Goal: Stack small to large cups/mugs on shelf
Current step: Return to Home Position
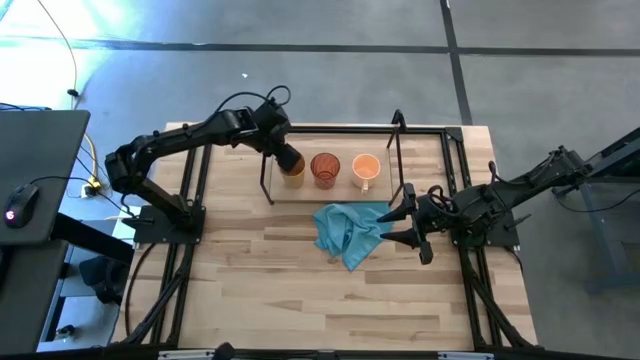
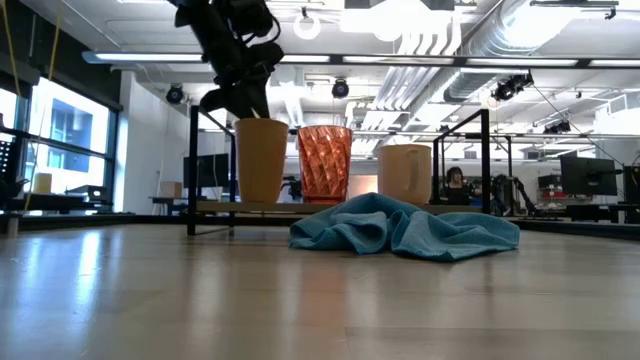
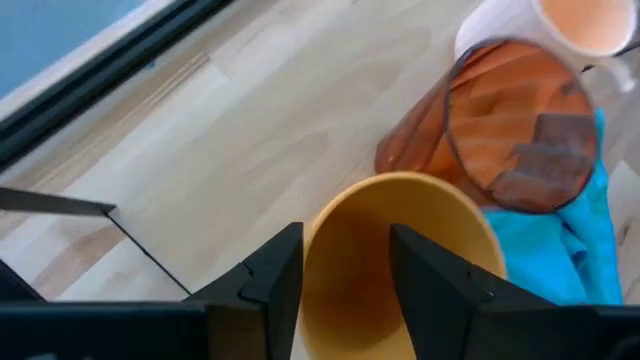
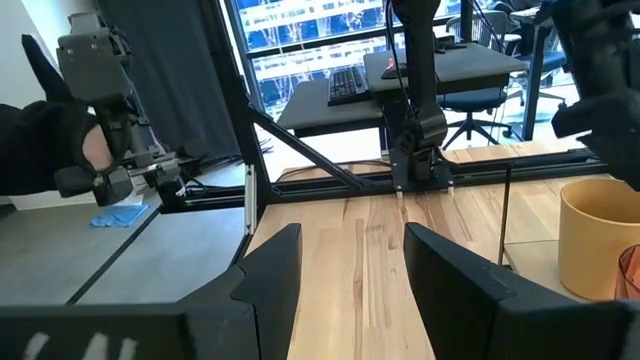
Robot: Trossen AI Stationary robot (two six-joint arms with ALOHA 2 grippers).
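On my feed the wooden table [image 1: 300,300] carried a low black-framed shelf [image 1: 340,193], and the shelf's light board carried three cups in a row. I took the red cup [image 1: 325,169] as my mark. It stood upright in the middle. From above, the amber cup [image 1: 291,163] stood just left of it and the orange mug [image 1: 366,168] just right of it. A crumpled blue cloth [image 1: 350,232] lay directly on the table in front of the red cup, near the board's edge.
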